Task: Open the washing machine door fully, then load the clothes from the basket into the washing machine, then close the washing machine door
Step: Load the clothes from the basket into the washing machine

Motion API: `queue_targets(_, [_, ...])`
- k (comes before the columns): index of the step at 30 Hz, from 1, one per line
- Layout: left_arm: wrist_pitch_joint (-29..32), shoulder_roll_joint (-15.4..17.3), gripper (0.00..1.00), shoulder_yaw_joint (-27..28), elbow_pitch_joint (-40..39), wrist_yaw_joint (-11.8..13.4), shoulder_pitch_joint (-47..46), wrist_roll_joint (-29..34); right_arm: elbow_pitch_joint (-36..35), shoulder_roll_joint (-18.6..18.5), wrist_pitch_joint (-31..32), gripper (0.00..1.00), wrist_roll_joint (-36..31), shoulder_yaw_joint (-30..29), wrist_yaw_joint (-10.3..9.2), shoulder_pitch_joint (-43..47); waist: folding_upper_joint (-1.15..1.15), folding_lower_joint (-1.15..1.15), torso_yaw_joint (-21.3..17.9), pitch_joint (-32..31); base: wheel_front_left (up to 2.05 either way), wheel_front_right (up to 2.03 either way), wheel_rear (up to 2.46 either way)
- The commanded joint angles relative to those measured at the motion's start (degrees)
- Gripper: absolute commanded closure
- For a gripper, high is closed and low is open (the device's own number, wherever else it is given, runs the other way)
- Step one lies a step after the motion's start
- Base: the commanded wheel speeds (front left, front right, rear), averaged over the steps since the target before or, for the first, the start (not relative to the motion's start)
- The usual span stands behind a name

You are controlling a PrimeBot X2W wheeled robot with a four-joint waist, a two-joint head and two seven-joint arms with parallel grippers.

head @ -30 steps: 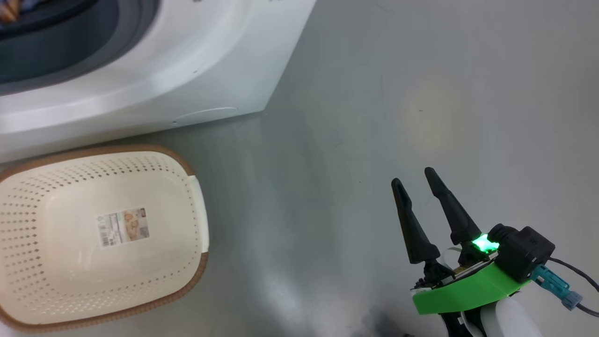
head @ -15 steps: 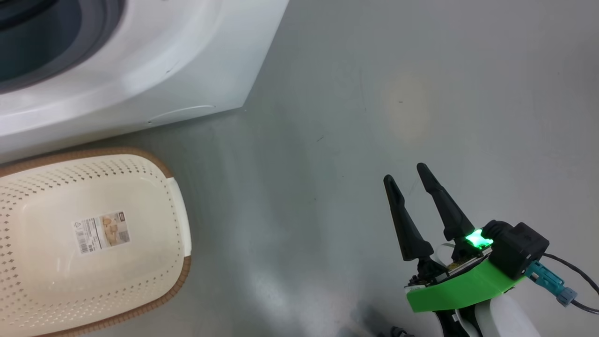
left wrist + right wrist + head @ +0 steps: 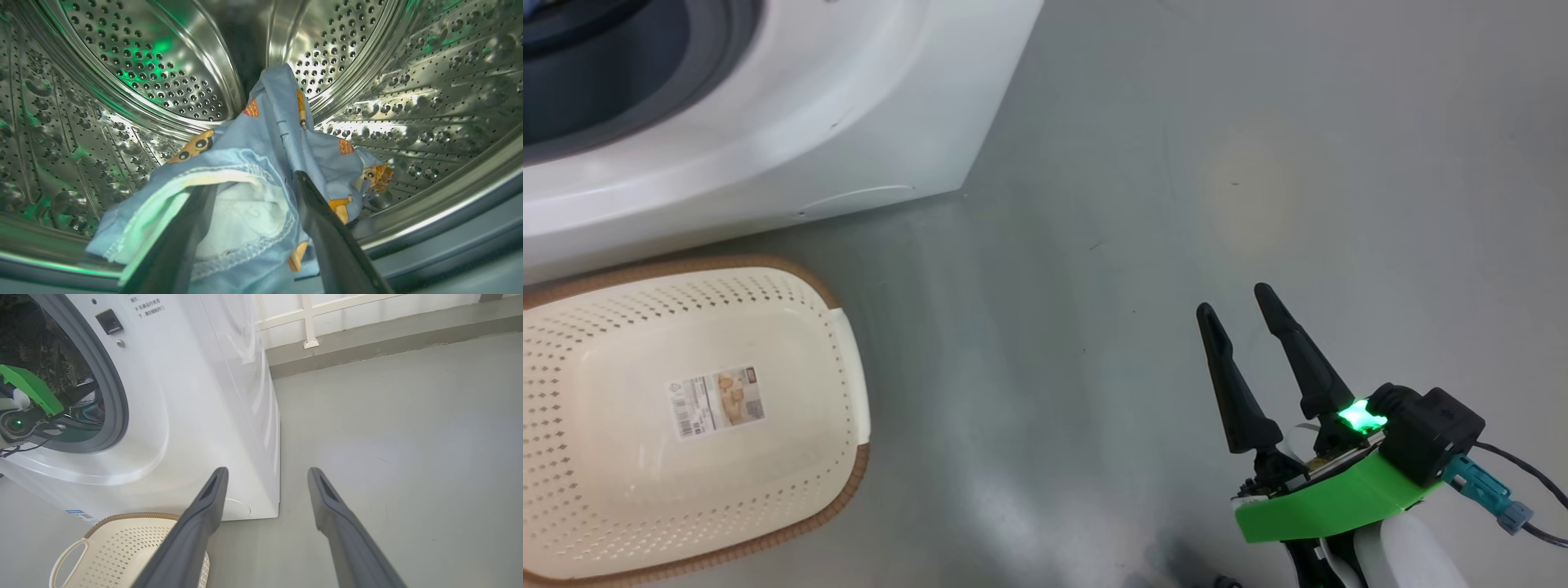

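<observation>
Spread wide: left pincer (image 3: 253, 181) and right pincer (image 3: 1233, 299).
The left pincer's dark fingers (image 3: 327, 228) stood well apart along its wrist view; the right pincer hung low at the head view's right, fingers pointing up, a green light (image 3: 1357, 416) glowing at its wrist.

Your head camera has swung: the basket (image 3: 800, 457) and the washing machine (image 3: 849, 98) now sit further left than a second ago.

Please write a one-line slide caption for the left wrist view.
Left gripper open inside the steel drum, light blue cartoon-print garment lying between its fingers.
</observation>
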Motion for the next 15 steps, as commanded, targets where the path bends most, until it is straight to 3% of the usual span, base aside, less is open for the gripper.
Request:
queue_targets(1, [-0.3, 2.2, 0.00, 0.7, -1.9, -0.2, -0.1, -0.9, -1.1, 0.0, -0.3, 0.00, 0.2, 1.0, 0.09, 0.0, 0.00, 0.00, 0.4, -0.2, 0.00, 0.00, 0.00])
queue_targets(15, [-0.3, -0.9, 0.00, 5.2, -11.9, -0.2, 9.6, -3.5, -1.1, -0.6, -0.3, 0.00, -0.2, -0.7, 0.09, 0.6, 0.00, 0.00, 3.4, -2.3, 0.00, 0.00, 0.00])
